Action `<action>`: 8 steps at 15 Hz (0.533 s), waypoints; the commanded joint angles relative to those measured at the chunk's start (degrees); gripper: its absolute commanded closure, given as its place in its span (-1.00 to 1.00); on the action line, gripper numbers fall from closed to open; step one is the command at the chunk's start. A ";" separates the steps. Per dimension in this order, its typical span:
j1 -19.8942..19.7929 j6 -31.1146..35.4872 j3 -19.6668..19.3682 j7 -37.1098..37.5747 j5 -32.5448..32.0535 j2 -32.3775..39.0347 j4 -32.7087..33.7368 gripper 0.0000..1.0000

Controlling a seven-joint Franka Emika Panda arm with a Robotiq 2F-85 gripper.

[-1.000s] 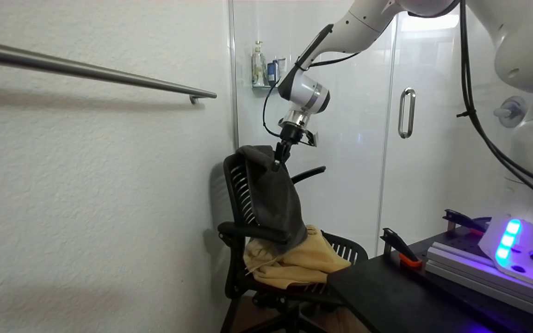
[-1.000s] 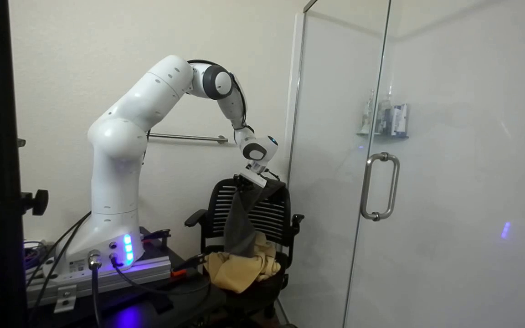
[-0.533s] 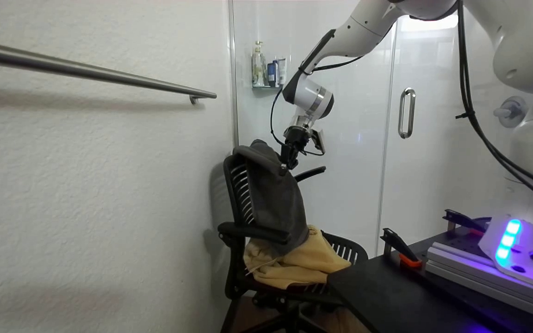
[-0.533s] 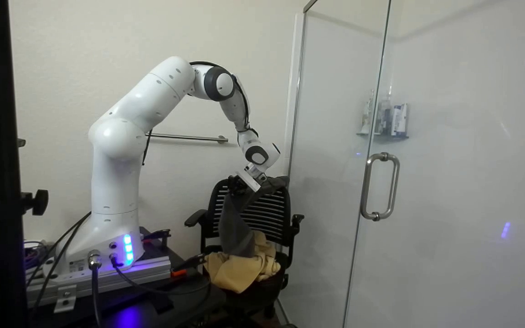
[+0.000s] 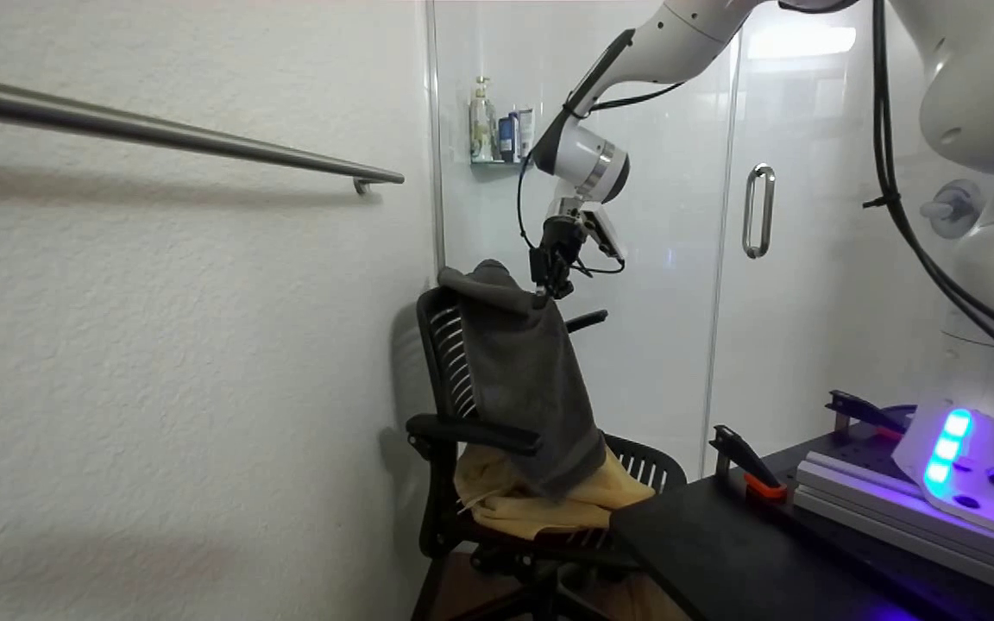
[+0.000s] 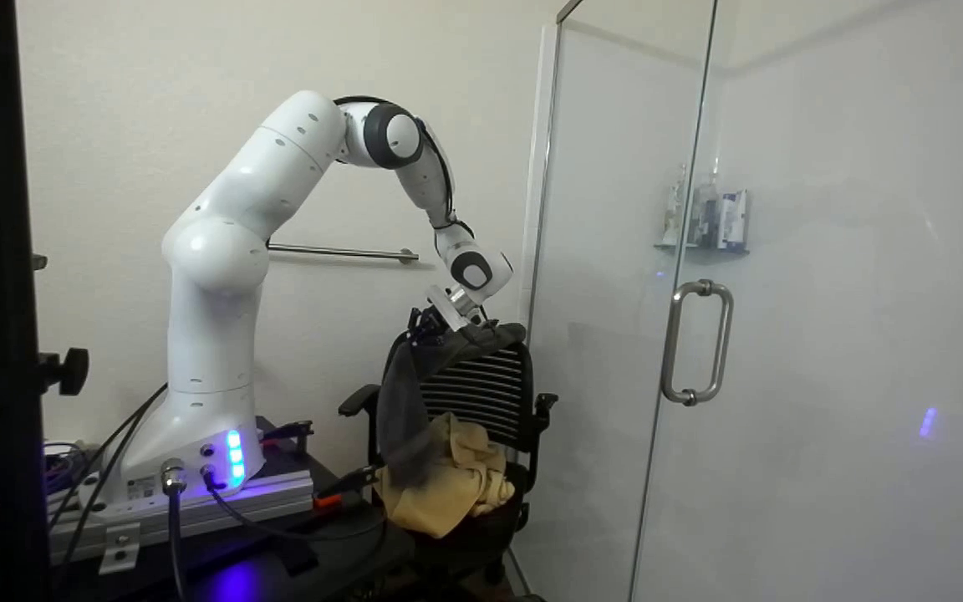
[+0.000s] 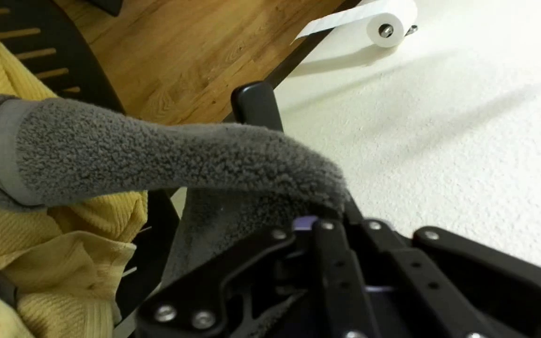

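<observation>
My gripper [image 5: 542,296] is shut on a dark grey towel [image 5: 525,379], pinching it near its upper edge above the office chair's seat. In an exterior view the towel [image 6: 402,410] hangs down from the gripper [image 6: 425,326], while another part stays draped over the top of the black chair back [image 6: 490,393]. Its lower end lies over a yellow cloth [image 5: 613,492] bunched on the seat. From the wrist, the fluffy grey towel [image 7: 172,159] runs to the fingertips [image 7: 328,226]; the exact pinch is hidden in shadow.
A metal towel bar [image 5: 204,134] is fixed to the wall. Chair armrests [image 5: 475,433] flank the seat. The black table [image 5: 704,535] with clamps [image 5: 751,466] stands before the chair. A glass shower door with a handle [image 6: 696,343] is alongside. A paper roll [image 7: 388,28] hangs on the wall.
The gripper has moved away from the chair back, towards the table side, and the wrist has turned. The towel's hanging part has been drawn along, its lower end swinging out over the yellow cloth.
</observation>
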 commanded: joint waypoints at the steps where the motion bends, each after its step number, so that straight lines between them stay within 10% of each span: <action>1: 0.39 -5.51 -1.25 4.99 0.31 -4.11 -3.51 0.98; 8: 3.03 -5.79 -4.65 12.71 -6.99 -8.58 -6.08 0.98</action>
